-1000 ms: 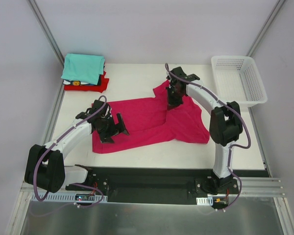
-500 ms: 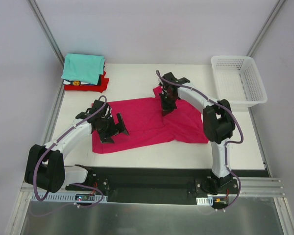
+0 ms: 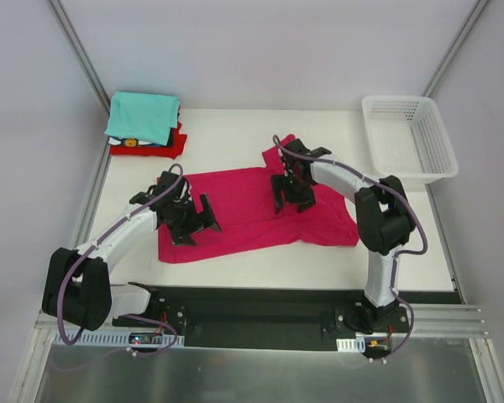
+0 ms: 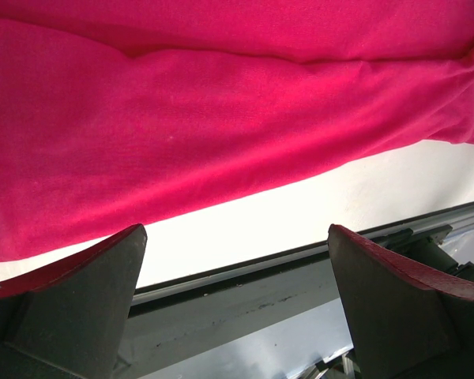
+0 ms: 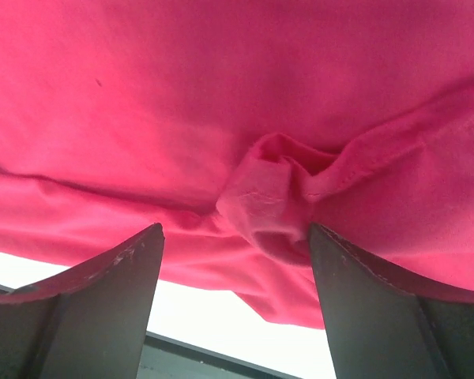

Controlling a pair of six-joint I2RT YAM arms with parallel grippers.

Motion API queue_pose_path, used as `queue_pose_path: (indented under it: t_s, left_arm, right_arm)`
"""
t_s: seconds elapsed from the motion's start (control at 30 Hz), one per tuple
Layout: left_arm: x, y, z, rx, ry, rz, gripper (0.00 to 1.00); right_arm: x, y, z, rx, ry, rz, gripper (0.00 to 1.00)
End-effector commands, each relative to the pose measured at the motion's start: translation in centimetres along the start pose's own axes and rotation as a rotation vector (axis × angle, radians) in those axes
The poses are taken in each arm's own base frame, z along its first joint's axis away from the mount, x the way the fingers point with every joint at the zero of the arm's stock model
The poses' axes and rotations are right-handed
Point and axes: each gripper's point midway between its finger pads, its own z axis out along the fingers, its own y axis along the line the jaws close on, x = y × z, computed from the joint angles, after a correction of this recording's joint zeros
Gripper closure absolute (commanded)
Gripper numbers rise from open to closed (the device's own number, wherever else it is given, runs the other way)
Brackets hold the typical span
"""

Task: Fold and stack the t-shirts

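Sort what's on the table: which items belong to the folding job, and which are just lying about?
Job: magenta t-shirt, spread out; folded teal t-shirt, stacked above a red t-shirt.
Lying about: white mesh basket, back right.

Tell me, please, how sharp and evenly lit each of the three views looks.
Top external: sharp, even light, soft shadows on the pink t-shirt. Left wrist: cloth crisp, left gripper fingers dark and soft. Right wrist: bunched fold crisp, right gripper fingers sharp.
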Motion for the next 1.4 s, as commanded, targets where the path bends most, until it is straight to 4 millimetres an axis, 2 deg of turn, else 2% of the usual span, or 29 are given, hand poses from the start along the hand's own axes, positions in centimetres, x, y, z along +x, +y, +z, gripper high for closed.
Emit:
queue_pose_path:
  t_s: [0.0, 0.03, 0.2, 0.6, 0.87, 0.97, 1.1, 1.3, 1.37]
  left_arm:
    - [0.6, -0.3, 0.0, 0.019, 0.016, 0.016, 0.01]
    - [0.5, -0.4, 0.1, 0.025, 0.011, 0.018, 0.01]
    - [0.6, -0.5, 0.2, 0.033, 0.016, 0.017, 0.01]
    - [1.0, -0.5, 0.3, 0.035, 0.025, 0.018, 0.01]
    - [0.9, -0.6, 0.2, 0.040, 0.023, 0.021, 0.01]
    - [0.9, -0.5, 0.3, 0.038, 0.023, 0.024, 0.01]
    - [1.0, -0.4, 0.4, 0.034, 0.028, 0.018, 0.01]
    - [0.9, -0.5, 0.3, 0.034, 0.026, 0.019, 0.01]
    - [0.9, -0.5, 0.3, 0.035, 0.027, 0.020, 0.01]
  right_arm:
    - [0.4, -0.6, -2.5, -0.017, -0.096, 0.034, 0.23]
    - [1.6, -1.0, -2.1, -0.014, -0.074, 0.043, 0.23]
    - [2.3, -1.6, -2.7, -0.016, -0.103, 0.044, 0.21]
    - [0.2, -0.7, -3.3, -0.046, -0.122, 0.043, 0.21]
    - [-1.9, 1.3, -3.4, -0.112, -0.138, 0.048, 0.21]
    - [-2.2, 1.3, -3.5, -0.109, -0.142, 0.043, 0.24]
    - [-1.6, 0.3, -3.1, -0.062, -0.124, 0.030, 0.25]
    - [-0.5, -1.4, -2.0, -0.005, -0.094, 0.035, 0.38]
    - [-0.5, -1.6, -1.8, -0.003, -0.092, 0.037, 0.40]
